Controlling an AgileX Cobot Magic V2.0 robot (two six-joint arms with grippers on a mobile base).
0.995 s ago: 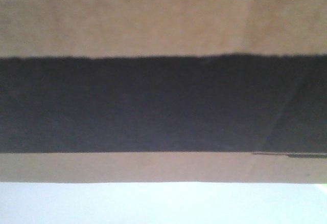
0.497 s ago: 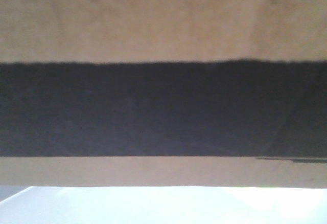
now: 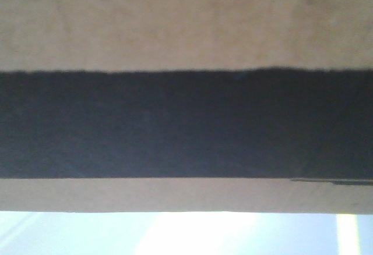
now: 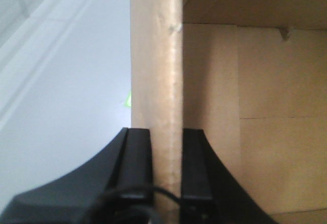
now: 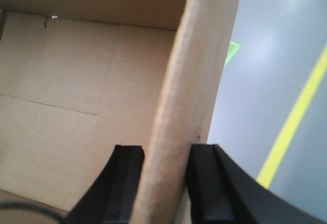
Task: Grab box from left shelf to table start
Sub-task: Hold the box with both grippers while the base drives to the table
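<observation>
The brown cardboard box (image 3: 186, 22) fills the front view, its black printed band (image 3: 175, 124) running across the middle. In the left wrist view my left gripper (image 4: 166, 147) is shut on the box's upright side wall (image 4: 156, 55), one black finger outside and one inside the open box. In the right wrist view my right gripper (image 5: 166, 168) is shut on the opposite wall (image 5: 196, 65) in the same way, with the box's bare inside (image 5: 76, 81) to its left. The left shelf is out of view.
Below the box's bottom edge the front view shows only a bright pale strip (image 3: 186, 234). Grey floor (image 5: 271, 55) with a yellow line (image 5: 294, 119) and a green mark (image 5: 232, 50) lies beyond the right wall. Pale floor (image 4: 61, 81) lies beside the left wall.
The box has shifted slightly lower in the front view, and the bright background under its bottom edge has changed, so the view is moving. Both grips look unchanged.
</observation>
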